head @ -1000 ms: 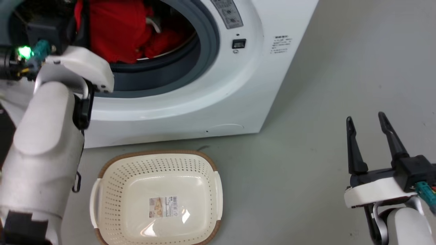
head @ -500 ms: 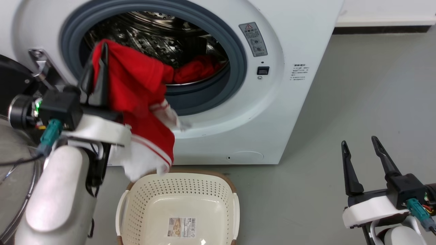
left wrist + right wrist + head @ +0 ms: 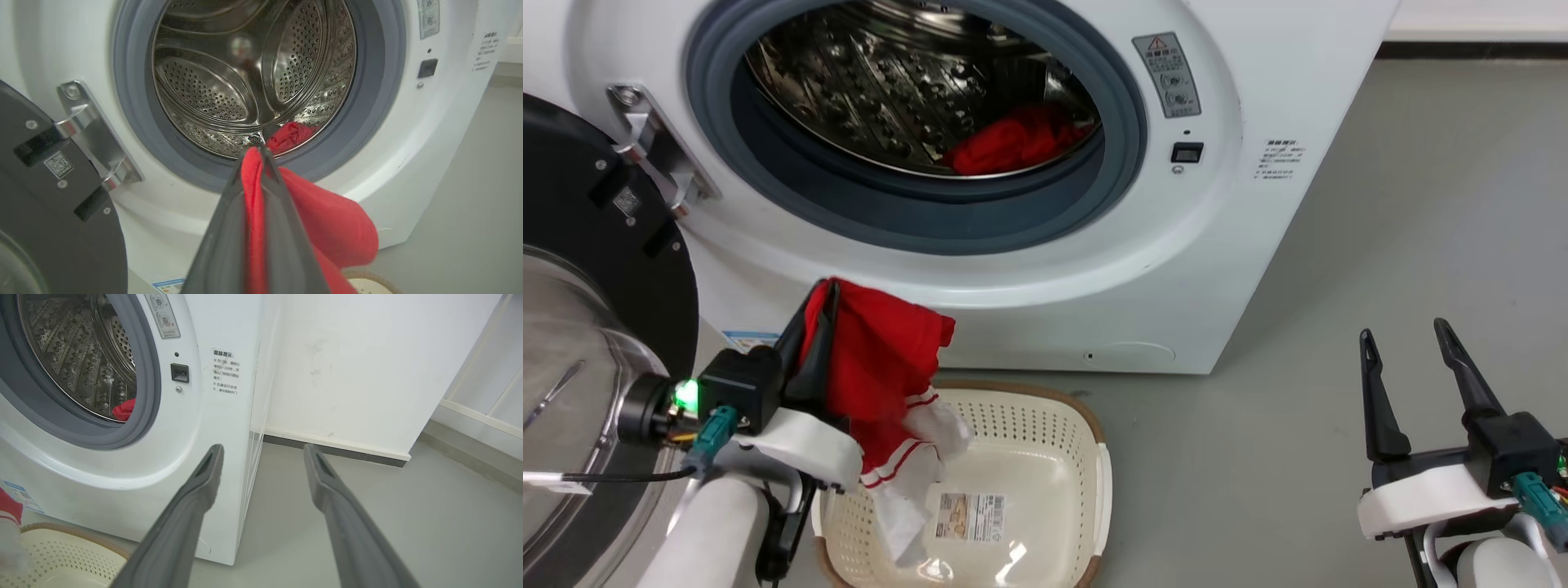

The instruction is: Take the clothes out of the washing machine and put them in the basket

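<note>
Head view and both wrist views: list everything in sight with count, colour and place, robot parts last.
washing machine: one, white, behind the basket
door: one, black-rimmed glass, swung open at the head view's left
drum: one, perforated steel, inside the grey-ringed porthole
plain garment: one, red, low in the drum toward its right
striped-trim garment: one, red with white trim, hanging from the left gripper, its tail inside the basket
basket: one, cream with brown rim, on the floor before the machine
sticker: one, pale, on the basket's floor
floor: grey
left gripper: one, dark, shut on the striped-trim garment above the basket's left edge
right gripper: one, dark, open, holding nothing, at lower right
</note>
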### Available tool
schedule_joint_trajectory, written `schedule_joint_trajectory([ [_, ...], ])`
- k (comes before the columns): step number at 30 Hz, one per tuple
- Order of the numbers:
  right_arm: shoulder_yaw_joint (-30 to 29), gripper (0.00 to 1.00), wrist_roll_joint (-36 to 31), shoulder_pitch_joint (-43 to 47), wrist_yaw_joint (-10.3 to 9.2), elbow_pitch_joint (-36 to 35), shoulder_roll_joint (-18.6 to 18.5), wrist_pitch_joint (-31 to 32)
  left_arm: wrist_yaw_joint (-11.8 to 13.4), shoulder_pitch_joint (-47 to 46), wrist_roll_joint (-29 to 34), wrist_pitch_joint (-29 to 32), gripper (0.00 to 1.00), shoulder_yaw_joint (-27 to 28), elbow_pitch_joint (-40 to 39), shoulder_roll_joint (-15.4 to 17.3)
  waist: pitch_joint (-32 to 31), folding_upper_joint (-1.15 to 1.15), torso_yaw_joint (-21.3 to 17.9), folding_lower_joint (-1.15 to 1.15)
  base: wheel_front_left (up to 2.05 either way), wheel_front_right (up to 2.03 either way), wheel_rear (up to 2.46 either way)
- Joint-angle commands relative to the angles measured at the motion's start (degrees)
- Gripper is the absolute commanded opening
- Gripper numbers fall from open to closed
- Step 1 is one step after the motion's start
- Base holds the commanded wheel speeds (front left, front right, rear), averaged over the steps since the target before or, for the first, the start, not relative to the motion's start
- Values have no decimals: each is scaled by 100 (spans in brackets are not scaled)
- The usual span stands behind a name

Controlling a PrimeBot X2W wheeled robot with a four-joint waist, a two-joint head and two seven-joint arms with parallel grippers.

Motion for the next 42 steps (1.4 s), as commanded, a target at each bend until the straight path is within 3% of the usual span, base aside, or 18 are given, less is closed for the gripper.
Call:
schedule_joint_trajectory([
  [1,-10,100,-54,-84,-6,-30,-3,-11,-48,86,-40,9,0,-50,263,-50,228,0,-18,0,0,0,0],
  [7,-34,100,-113,-245,-6,-123,-3,-10,-40,-119,264,-90,0,-327,1316,-64,789,0,-91,0,0,0,0],
  [13,-91,100,-172,-441,-6,-254,-3,-11,-63,-474,335,-172,0,-471,2172,-315,1345,0,-104,0,0,0,0],
  [25,-185,100,-155,-982,-6,-794,-2,-11,-464,-1936,548,-255,0,-799,4483,-735,2830,0,-288,0,0,0,0],
  [42,-431,100,-176,-1123,-6,-1293,-3,-11,-366,-2904,479,-250,0,-689,5751,-1215,3669,0,-352,0,0,0,0],
])
